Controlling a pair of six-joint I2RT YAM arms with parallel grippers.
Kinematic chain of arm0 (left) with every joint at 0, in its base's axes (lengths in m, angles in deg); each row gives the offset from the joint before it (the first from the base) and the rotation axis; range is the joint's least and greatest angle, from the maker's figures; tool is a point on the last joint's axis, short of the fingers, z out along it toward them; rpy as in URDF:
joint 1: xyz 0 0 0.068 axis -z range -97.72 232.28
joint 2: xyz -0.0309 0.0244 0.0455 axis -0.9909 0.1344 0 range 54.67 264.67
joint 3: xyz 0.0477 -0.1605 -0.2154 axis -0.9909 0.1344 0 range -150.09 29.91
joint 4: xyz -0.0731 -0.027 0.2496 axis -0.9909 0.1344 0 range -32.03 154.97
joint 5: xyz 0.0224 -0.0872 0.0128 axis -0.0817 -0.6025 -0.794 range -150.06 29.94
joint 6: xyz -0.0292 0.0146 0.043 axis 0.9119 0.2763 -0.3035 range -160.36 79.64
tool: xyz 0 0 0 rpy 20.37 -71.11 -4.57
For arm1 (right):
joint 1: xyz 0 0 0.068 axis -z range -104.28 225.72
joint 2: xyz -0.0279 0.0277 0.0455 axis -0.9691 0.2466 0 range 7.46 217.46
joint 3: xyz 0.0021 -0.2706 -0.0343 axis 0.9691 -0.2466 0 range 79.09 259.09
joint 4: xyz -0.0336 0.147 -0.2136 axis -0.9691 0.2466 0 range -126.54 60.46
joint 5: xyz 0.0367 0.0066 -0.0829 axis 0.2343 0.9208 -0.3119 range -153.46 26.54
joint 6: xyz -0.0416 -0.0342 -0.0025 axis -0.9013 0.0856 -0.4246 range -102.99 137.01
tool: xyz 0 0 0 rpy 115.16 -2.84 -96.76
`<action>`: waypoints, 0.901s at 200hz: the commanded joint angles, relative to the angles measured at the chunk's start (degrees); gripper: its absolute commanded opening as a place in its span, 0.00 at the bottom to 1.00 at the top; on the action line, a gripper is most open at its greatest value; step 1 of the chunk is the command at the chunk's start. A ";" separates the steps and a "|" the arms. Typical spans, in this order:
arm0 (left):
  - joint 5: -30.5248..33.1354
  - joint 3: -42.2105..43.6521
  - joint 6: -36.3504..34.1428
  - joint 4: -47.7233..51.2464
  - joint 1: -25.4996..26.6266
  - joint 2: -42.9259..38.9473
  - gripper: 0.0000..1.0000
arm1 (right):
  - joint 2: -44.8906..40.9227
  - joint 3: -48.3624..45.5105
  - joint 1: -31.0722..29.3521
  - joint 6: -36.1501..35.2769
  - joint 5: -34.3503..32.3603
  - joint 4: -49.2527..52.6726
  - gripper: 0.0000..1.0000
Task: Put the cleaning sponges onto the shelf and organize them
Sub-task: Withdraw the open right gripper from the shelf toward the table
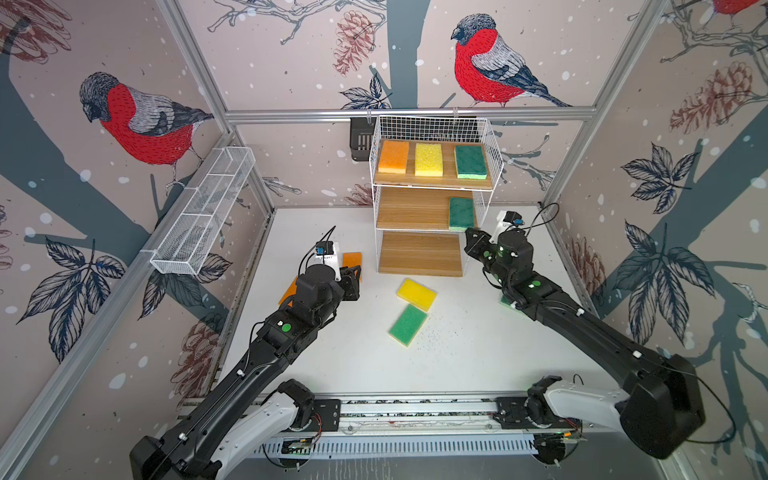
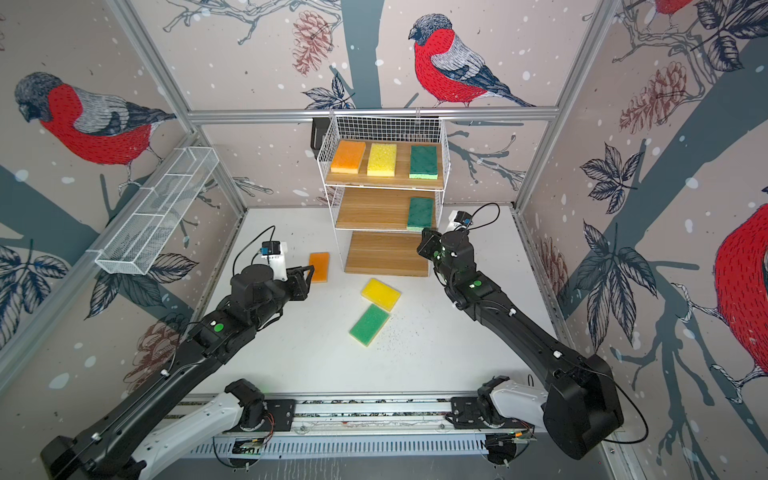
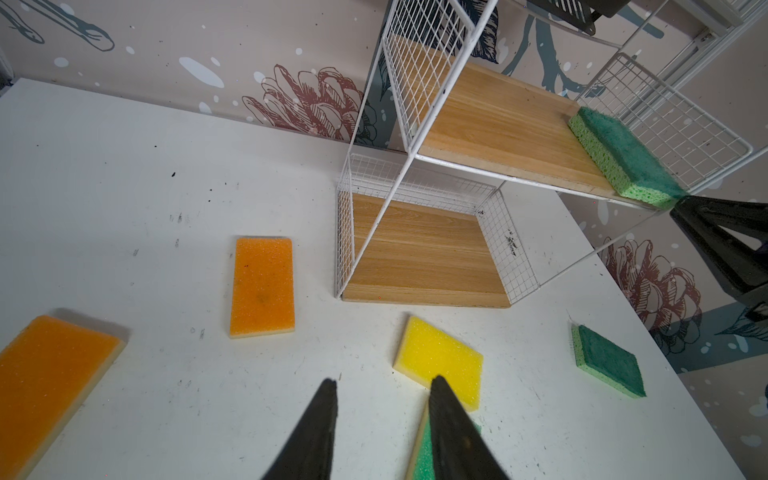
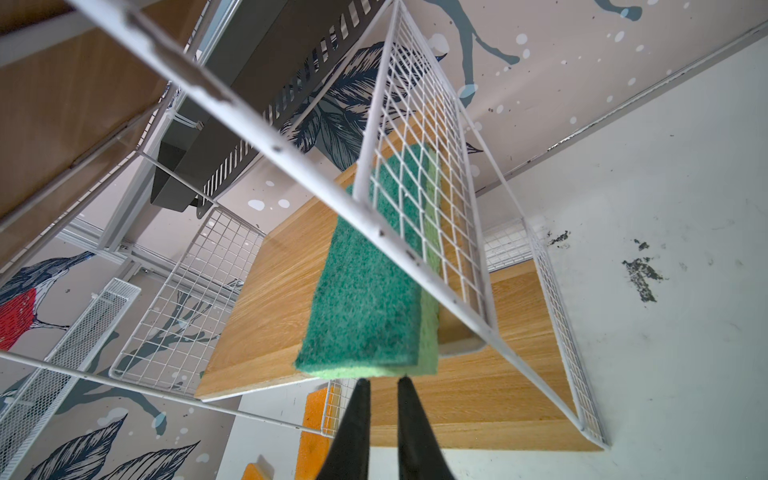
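Shelving in hand, roughly halfway. Seats green sponge (image 4: 365, 291) at 3 o'clock end of middle board of shelf (image 1: 419, 257) with right claw (image 4: 383, 381): narrow, nothing between, tips at sponge's near edge, touching or just short, hard to tell. Top board full: top orange sponge (image 1: 393, 156), top yellow sponge (image 1: 429, 159), top green sponge (image 1: 470, 162). Hovers left claw (image 3: 384, 380) part open, empty, over bench (image 1: 457, 361), aimed at loose yellow sponge (image 1: 416, 294), 6 o'clock of shelf. Loose too: light green sponge (image 1: 408, 324), orange sponge (image 3: 262, 286), second orange sponge (image 3: 45, 374), dark green sponge (image 3: 609, 361). Next, probably: back right claw off, drop left claw onto loose yellow sponge, pinch long sides, lift to middle board.
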 commanded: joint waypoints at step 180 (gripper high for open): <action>-0.49 -0.44 0.52 -3.69 -0.09 0.79 0.38 | 4.71 1.61 1.35 1.99 2.39 -6.28 0.16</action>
